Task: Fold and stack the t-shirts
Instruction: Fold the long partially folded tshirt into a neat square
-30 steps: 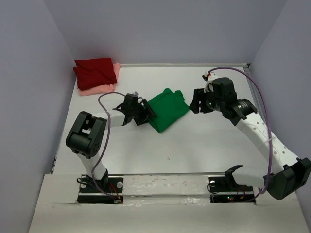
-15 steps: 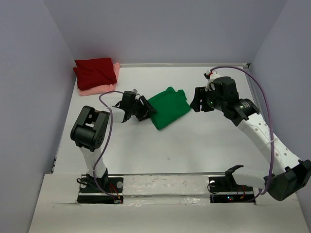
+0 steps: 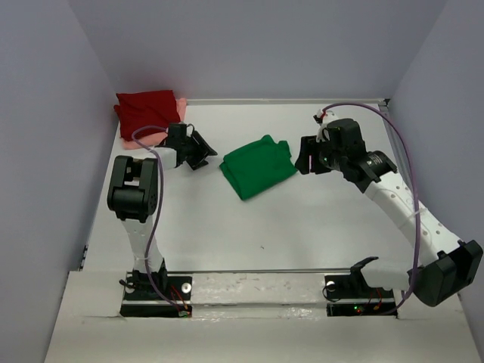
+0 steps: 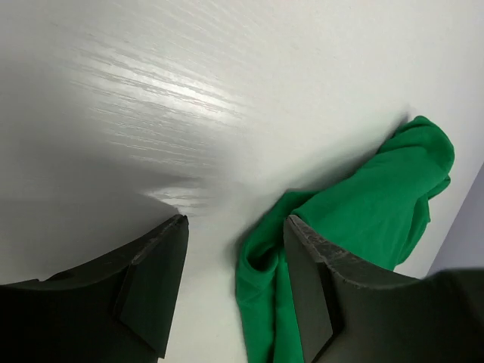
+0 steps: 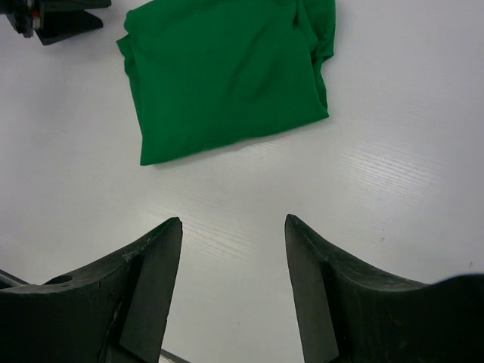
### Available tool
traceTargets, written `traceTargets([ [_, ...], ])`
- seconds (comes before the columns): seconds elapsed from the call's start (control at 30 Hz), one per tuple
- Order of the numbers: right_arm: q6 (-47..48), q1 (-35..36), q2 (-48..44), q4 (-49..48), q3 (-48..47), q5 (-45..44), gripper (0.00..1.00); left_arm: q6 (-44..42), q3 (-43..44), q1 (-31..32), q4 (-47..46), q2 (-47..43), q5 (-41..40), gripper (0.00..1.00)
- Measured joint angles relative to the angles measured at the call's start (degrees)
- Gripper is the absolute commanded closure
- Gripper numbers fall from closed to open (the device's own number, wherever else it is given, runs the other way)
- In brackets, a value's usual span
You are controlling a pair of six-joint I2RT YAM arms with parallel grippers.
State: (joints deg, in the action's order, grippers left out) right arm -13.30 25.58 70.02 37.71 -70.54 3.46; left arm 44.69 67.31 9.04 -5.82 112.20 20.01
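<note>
White table [image 3: 302,227], green shirt [image 3: 259,166] between left claw [image 3: 203,153], right claw [image 3: 302,159], both gaping, red shirt [image 3: 147,111] overhead only

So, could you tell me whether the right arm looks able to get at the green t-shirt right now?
Probably yes: the right gripper hangs open beside the green t-shirt, with only table between them, and the left gripper sits apart.

No lettering, label, brand, number or sign can be read on anything here.
</note>
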Motion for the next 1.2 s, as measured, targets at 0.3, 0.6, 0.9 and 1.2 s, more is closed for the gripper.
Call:
traceTargets([
  [0.3, -1.57, 0.00, 4.55, -2.78, 3.02, -0.28, 1.00, -2.12, -5.84, 2.62, 7.69, -11.02, -8.81, 0.35],
  [0.6, -1.31, 0.00, 33.33, -5.07, -5.57, -3.93, 1.00, -7.43, -3.56, 10.97, 17.62, -33.11, -19.19, 0.44],
  [0.9, 0.07, 0.00, 45.46, -2.64, -25.44, -4.85, 1.00, -10.88, -2.80, 13.64, 20.68, -35.52, -20.57, 1.00],
  [1.2, 1.70, 0.00, 46.05, -0.48, -30.01, -4.96, 1.00, -11.93, -0.55, 18.43, 19.02, -16.52, -16.59, 1.00],
])
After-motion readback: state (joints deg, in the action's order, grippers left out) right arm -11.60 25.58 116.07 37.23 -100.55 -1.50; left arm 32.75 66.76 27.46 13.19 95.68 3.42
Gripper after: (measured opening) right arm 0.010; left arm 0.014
